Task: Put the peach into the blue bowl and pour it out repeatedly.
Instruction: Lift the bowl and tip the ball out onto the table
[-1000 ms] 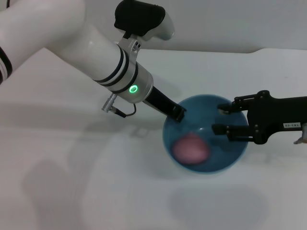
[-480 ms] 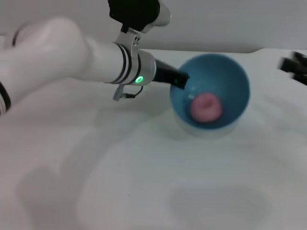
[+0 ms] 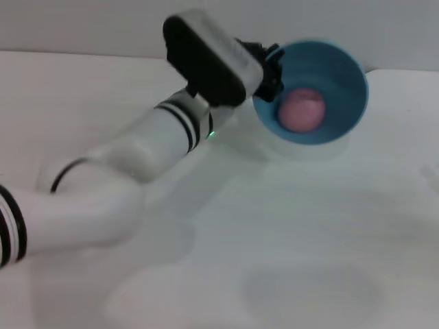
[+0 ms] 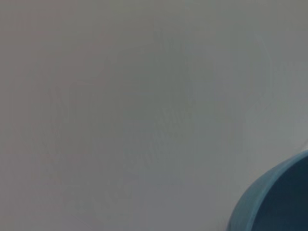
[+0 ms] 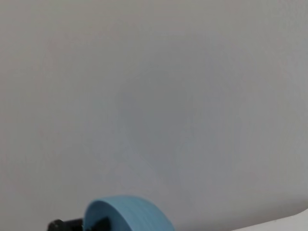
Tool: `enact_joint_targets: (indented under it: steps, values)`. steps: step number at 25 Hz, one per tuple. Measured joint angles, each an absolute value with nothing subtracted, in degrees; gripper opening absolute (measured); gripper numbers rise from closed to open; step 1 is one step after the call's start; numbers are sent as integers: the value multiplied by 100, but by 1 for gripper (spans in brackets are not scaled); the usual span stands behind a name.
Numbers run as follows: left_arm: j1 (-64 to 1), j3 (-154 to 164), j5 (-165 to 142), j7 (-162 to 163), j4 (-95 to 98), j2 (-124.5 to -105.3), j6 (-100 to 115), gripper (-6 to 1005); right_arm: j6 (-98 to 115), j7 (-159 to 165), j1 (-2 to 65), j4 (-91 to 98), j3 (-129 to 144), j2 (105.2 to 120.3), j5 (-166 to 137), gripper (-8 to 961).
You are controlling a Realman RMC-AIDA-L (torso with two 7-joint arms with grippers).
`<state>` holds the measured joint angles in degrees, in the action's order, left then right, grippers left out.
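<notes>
The blue bowl [image 3: 312,89] is lifted off the white table and tilted, its opening facing the head camera. The pink peach [image 3: 301,110] rests inside it, low in the hollow. My left gripper [image 3: 269,72] is shut on the bowl's left rim. A curved piece of the bowl's rim [image 4: 269,197] fills a corner of the left wrist view. The right wrist view shows the bowl's outside [image 5: 127,214] from far off, with the left gripper's dark fingers [image 5: 72,225] at its edge. My right gripper is out of the head view.
The white table [image 3: 295,260] spreads below the raised bowl, with the bowl's shadow on it. A pale wall stands behind. My left arm [image 3: 123,178] crosses the left half of the head view.
The left gripper has raised the bowl up and away and tipped its opening toward the camera, the peach staying inside. The right gripper drew back to the right and left the head view.
</notes>
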<state>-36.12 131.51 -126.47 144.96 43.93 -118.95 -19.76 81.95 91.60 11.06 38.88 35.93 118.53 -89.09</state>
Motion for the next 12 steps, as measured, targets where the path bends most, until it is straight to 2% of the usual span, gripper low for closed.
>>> enact_joint_targets:
  steps: [5,12]
  values:
    - [-3645,13944,-12650,14043,3804,-11908,-3470,-1,8199,9158,1191,3870,3592,11856,-8906,521]
    - [-3638,14585,-12656,12673,3512,-11909,-4112,-1,8160,9065,1336,3799,3627,11857,-8910,518]
